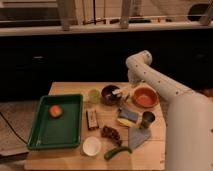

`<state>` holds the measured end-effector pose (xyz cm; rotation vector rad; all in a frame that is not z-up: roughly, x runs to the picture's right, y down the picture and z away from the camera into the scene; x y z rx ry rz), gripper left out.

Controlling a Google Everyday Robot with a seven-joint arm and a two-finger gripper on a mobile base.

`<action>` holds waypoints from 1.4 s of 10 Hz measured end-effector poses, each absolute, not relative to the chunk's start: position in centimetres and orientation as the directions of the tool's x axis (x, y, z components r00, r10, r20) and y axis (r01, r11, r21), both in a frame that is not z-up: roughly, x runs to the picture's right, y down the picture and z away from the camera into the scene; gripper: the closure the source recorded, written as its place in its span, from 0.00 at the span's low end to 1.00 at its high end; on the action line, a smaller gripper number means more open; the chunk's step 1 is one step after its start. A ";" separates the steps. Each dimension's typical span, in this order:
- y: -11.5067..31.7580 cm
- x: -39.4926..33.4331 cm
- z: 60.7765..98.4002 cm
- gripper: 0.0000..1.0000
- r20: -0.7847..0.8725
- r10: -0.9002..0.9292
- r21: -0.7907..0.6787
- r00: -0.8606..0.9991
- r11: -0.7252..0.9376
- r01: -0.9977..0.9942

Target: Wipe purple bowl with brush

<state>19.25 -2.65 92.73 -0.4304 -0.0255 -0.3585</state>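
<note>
Three bowls stand on the wooden table (65, 89): the purple bowl (107, 96) at far centre, an orange bowl (145, 97) just right of it and a white bowl (92, 145) near the front edge. One brush (118, 92) is over the purple bowl's right rim. The gripper (126, 90) is beside it, between the two far bowls; whether it is spread or pinching cannot be told. One green tray (40, 142) fills the left side. The room behind is dark. Bare wood shows along the far-left edge.
</note>
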 end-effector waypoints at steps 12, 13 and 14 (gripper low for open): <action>-1.3 14.5 92.4 1.00 0.208 -0.417 -0.385 0.885 0.797 0.466; -0.9 15.0 92.2 1.00 0.211 -0.409 -0.392 0.888 0.797 0.460; -0.8 15.7 92.2 1.00 0.205 -0.401 -0.399 0.893 0.799 0.451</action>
